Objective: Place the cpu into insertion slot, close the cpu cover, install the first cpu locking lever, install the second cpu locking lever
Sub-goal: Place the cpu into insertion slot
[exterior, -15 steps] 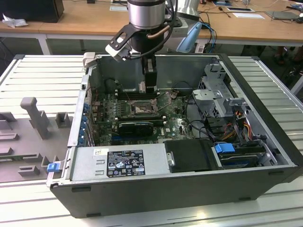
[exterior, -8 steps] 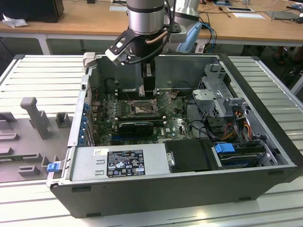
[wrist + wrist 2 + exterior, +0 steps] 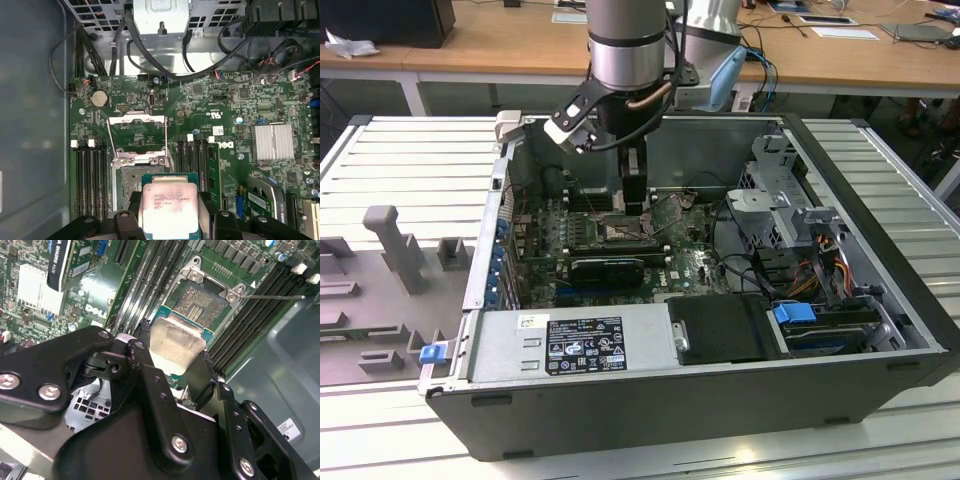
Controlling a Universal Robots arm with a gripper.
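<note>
The claw [image 3: 175, 345] pinches the cpu [image 3: 169, 204] by opposite edges, just short of the insertion slot [image 3: 127, 182] near the exterior view's centre. The cpu cover [image 3: 136, 119] stands open. The chip is best kept level, squared to the socket and lowered without sliding.

The chip [image 3: 168, 207] has a pale silvery face edged in green. The claw [image 3: 175, 346] is matte black with silver screws. The circuit board [image 3: 200, 100] is green. Its socket [image 3: 197, 302] is dark, framed in silvery metal. The bench [image 3: 410, 160] is pale grey and ribbed.
</note>
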